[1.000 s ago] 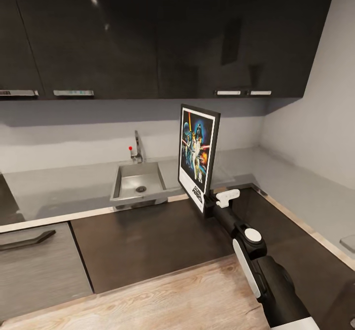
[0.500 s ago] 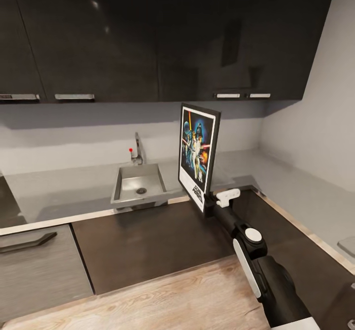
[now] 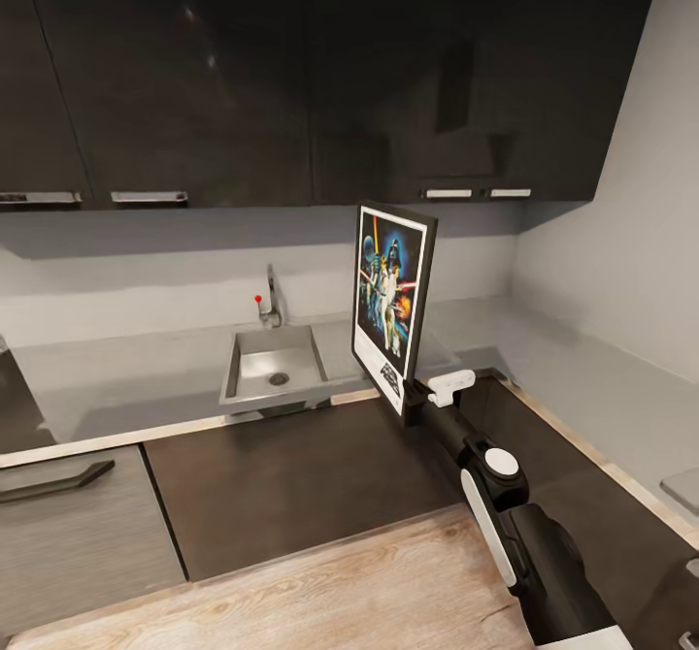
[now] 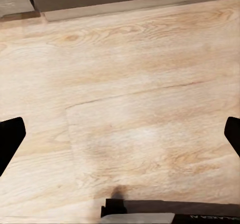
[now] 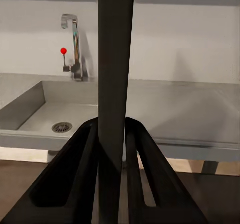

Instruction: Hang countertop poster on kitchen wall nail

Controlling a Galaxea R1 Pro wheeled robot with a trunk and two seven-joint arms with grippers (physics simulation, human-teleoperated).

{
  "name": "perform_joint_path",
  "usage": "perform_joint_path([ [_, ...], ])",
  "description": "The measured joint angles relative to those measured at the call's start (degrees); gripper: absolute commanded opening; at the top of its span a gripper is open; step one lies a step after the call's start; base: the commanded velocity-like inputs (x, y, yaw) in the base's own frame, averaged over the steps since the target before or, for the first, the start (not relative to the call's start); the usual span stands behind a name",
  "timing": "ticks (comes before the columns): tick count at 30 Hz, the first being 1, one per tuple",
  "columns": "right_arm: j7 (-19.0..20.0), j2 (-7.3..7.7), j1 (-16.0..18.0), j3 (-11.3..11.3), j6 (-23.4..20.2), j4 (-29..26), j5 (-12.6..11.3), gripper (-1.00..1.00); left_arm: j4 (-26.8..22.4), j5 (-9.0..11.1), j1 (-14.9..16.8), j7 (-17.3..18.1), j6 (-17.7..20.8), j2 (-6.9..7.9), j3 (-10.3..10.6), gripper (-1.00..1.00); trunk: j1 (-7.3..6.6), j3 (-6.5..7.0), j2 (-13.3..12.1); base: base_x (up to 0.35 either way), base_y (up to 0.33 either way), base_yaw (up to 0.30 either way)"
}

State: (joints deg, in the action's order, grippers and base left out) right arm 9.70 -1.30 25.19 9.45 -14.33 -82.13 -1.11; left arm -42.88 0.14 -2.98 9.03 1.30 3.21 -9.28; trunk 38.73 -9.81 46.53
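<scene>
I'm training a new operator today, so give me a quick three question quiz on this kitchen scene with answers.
1. True or false: the poster lies flat on the kitchen countertop.
2. Which gripper holds the poster? A left B right
3. Fill in: behind the sink stands a tap with a ___ knob.

Key: 1 false, it is held upright above it. 2 B, the right gripper, jaws on its near side edge. 3 red.
</scene>
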Motion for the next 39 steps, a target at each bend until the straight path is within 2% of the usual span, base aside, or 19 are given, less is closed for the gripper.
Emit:
perform_joint_path([
  [8, 0.0, 0.01, 0.0, 0.0, 0.0, 0.0, 0.0, -1.00, 0.6, 0.0, 0.0, 0.2, -0.8, 0.06, -0.6, 1.00, -1.76, 1.44, -3.2, 0.000, 0.000, 0.000],
  [39, 0.0, 0.01, 0.0, 0.0, 0.0, 0.0, 0.0, -1.00, 0.7, -0.1, 0.0, 0.2, -1.1, 0.07, -0.7, 1.00, -8.58, 7.03, -15.7, 0.000, 0.000, 0.000],
])
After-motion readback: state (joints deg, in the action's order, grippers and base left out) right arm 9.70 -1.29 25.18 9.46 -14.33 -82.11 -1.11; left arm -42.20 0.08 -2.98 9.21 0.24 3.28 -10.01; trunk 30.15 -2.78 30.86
